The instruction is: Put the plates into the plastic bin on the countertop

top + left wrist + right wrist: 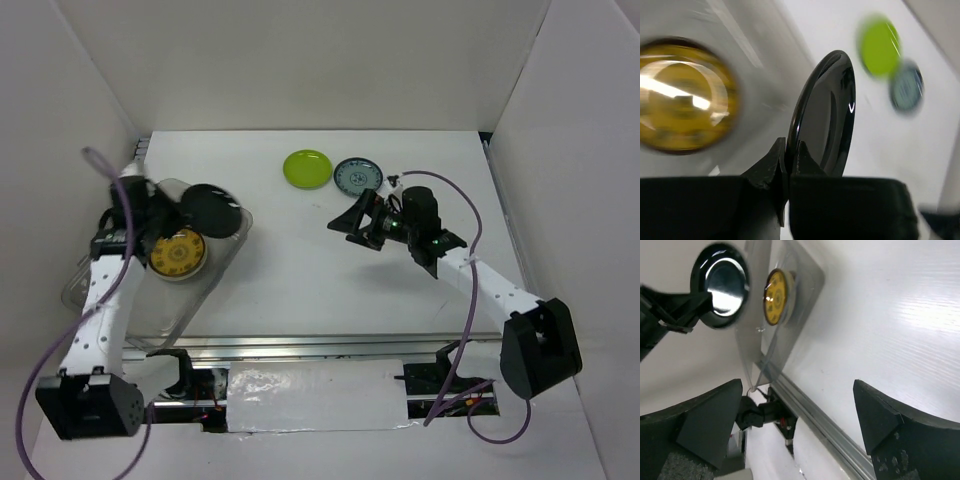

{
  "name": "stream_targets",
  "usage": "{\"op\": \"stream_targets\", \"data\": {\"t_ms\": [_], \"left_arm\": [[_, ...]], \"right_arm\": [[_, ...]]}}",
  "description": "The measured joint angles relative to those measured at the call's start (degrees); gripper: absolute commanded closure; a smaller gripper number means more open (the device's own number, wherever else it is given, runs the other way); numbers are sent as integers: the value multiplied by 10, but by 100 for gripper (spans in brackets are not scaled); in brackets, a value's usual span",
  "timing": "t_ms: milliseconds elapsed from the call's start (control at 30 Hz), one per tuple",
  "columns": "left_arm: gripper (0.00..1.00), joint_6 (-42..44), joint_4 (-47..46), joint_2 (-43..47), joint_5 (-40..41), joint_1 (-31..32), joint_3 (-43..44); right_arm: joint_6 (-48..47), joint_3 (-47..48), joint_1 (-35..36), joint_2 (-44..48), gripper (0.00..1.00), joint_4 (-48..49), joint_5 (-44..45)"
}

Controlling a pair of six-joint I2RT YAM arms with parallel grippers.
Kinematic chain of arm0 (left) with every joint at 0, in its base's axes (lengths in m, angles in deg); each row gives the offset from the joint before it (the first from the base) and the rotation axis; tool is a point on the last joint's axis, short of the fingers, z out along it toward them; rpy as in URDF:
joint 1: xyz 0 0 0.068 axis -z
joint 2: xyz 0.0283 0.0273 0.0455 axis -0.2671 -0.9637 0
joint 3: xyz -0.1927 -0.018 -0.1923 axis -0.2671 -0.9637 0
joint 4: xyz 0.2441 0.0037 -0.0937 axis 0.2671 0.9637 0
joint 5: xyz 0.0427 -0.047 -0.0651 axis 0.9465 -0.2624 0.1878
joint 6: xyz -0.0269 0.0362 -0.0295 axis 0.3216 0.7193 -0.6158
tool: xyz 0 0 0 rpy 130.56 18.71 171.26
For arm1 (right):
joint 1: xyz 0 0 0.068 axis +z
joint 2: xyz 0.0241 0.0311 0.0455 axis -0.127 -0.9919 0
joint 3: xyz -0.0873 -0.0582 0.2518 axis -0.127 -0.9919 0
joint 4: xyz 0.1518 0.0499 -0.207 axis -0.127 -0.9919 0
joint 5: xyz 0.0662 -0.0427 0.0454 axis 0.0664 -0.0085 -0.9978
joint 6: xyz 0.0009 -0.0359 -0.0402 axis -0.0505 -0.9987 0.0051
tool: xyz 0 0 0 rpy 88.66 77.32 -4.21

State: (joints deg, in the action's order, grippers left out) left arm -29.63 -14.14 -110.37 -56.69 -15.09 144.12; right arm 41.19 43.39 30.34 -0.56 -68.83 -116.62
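The black plate [825, 110] is glossy and round, and it is tilted up on edge. Its lower rim is clamped between the fingers of the left pincer [788, 165], which is closed narrowly on it. The plate hangs over the far right corner of the clear plastic bin [165, 310] at the left of the worktop [300, 290]. A yellow plate with a dark pattern [178, 254] lies flat inside the bin. A lime green plate [307, 168] and a blue-white plate [357, 177] sit side by side at the far middle of the worktop. The left arm reaches forward along the left wall, with its wrist turned rightward over the bin. The right arm angles in from the right. The right pincer [799, 405] is spread wide and holds nothing, and it points left just nearer than the two plates.
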Motion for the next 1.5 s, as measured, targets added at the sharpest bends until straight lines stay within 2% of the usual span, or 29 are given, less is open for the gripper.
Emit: {"op": "stream_targets", "data": {"t_ms": [100,167,233,367,400,433,467,533,633,700,833,1000,1133,1300,1400,1433,1500], "left_arm": [[100,-37,-9,62,43,-160,-67],[100,-55,-10,76,57,-222,-102],[100,-70,-16,66,59,-251,-129],[100,-87,-40,-8,48,-262,-146],[93,-89,-47,-29,44,-262,-146],[73,-92,-53,-44,41,-262,-146],[62,-93,-57,-54,39,-262,-146],[29,-97,-63,-69,33,-262,-145],[10,-95,-55,-75,27,-262,-135],[1,-86,-34,-65,27,-261,-120],[1,-52,24,25,38,-256,-93],[1,11,64,144,37,-249,-50],[1,53,87,125,21,-249,-46],[1,81,121,134,-38,-232,-91],[1,91,136,186,-65,-207,-85],[1,97,144,200,-71,-198,-74],[1,104,152,215,-77,-188,-50]], "right_arm": [[-3,-48,-23,33,0,-1,2],[-6,-70,-27,45,0,0,1],[-11,-87,-31,56,0,0,-5],[-23,-111,-55,73,0,0,-26],[-25,-115,-65,77,0,0,-30],[-28,-118,-74,81,0,0,-36],[-31,-120,-80,85,0,-1,-39],[-37,-120,-92,94,0,-1,-45],[-45,-120,-104,101,0,-1,-50],[-50,-120,-111,99,0,-1,-51],[-54,-93,-129,36,0,-7,-6],[-8,-2,-174,-167,0,16,45],[32,79,-195,-301,0,5,60],[50,264,-193,-420,3,-61,82],[61,374,-192,-485,17,-85,94],[61,397,-192,-502,29,-92,97],[71,435,-192,-530,34,-115,109]]}}
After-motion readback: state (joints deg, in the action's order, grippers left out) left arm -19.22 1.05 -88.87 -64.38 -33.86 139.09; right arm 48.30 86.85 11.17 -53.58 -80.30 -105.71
